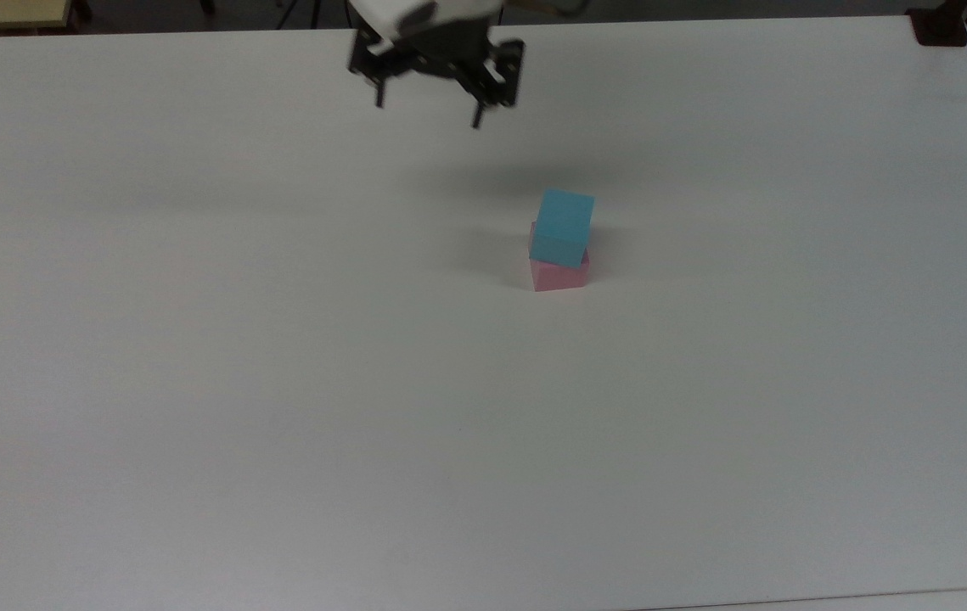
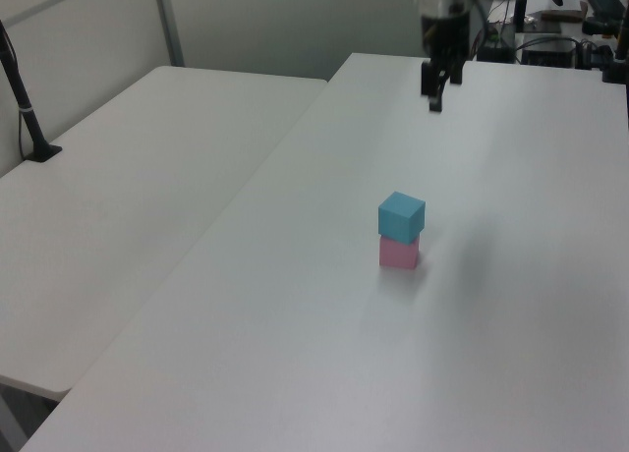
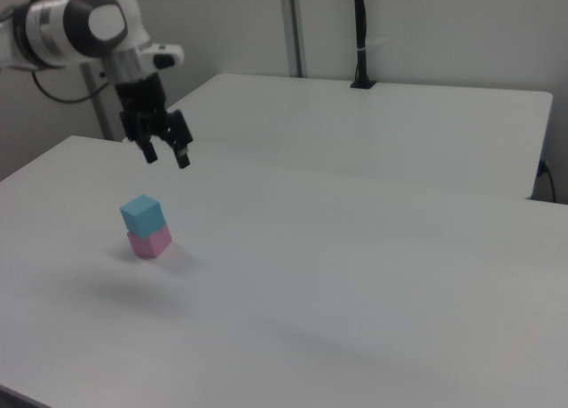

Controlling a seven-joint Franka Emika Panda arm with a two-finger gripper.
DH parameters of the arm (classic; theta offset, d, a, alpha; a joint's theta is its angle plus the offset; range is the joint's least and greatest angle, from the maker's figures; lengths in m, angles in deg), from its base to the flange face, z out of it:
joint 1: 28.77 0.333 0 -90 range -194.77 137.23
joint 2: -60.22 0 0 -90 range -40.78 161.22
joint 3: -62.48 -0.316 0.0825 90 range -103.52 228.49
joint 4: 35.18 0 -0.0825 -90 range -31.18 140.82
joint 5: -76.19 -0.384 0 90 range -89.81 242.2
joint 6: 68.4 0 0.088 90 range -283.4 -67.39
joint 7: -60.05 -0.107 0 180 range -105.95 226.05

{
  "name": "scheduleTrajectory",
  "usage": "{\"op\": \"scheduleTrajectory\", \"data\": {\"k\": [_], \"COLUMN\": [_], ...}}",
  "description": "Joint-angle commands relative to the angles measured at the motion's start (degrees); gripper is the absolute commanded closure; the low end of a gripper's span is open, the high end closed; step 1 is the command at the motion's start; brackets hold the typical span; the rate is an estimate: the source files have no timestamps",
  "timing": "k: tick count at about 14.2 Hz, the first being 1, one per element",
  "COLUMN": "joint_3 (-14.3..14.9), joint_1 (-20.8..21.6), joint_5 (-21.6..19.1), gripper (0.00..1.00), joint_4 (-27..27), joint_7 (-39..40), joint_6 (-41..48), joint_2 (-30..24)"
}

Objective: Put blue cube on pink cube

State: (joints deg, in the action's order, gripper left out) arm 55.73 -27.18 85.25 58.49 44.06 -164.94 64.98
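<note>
My gripper point(image 1: 428, 103) hangs spread and empty, high above the table point(image 1: 194, 382). Well below it, toward the top view's lower right, the blue cube point(image 1: 564, 227) sits on the pink cube point(image 1: 559, 276), twisted slightly, so I judge the stacking finished.

Blue cube point(image 1: 564, 227) askew atop pink cube point(image 1: 559, 275)

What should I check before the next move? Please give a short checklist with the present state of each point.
1. Blue cube rests on pink cube: ok.
2. Blue cube squarely aligned: not ok; it sits twisted, a corner overhanging in the top view.
3. Gripper open and empty: ok.
4. Gripper apart from the stack, raised above the table: ok.
5. Stack upright, not leaning: ok in the left view and the right view.
6. Stack stable enough to stay: cannot tell.
</note>
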Motion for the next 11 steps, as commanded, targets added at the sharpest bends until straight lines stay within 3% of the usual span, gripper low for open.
{"op": "scheduleTrajectory", "data": {"k": [1,3,7,11], "joint_3": [6.65,8.94,9.73,12.72], "joint_1": [0.79,0.61,-1.14,-1.67], "joint_5": [-2.9,-2.82,-1.94,-2.2], "gripper": [0.0,0.0,0.0,0.0], "joint_4": [0.12,0.2,0.29,0.11], "joint_7": [5.61,7.89,12.45,18.62], "joint_6": [2.93,3.47,0.58,0.74], "joint_2": [-6.33,-7.92,-8.01,-9.41]}}
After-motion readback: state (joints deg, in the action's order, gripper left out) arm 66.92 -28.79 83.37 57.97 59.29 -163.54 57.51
